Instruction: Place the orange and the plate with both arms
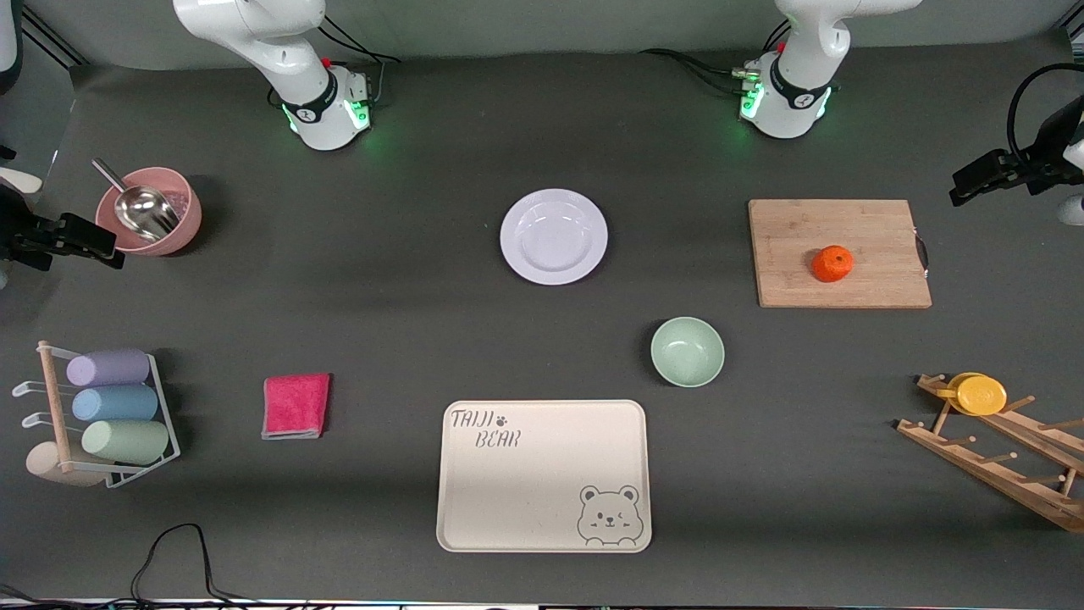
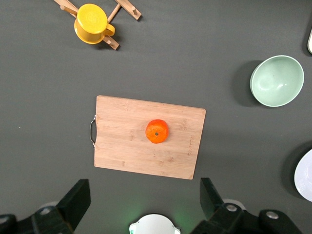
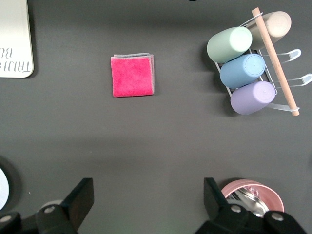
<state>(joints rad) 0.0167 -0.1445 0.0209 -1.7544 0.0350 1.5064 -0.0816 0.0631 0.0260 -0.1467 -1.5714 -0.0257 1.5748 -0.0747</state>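
Observation:
The orange sits on a wooden cutting board toward the left arm's end of the table. The lavender-white plate lies empty at the table's middle. Both arms rise out of the front view's top, but both grippers show at the view's side edges. In the left wrist view my left gripper is open and empty, high above the table between its base and the board, with the orange below it. My right gripper is open and empty, high above bare mat. The plate's edge shows in both wrist views.
A pale green bowl and a cream bear tray lie nearer the camera than the plate. A pink cloth, a cup rack and a pink bowl with a scoop are toward the right arm's end. A yellow cup hangs on a wooden rack.

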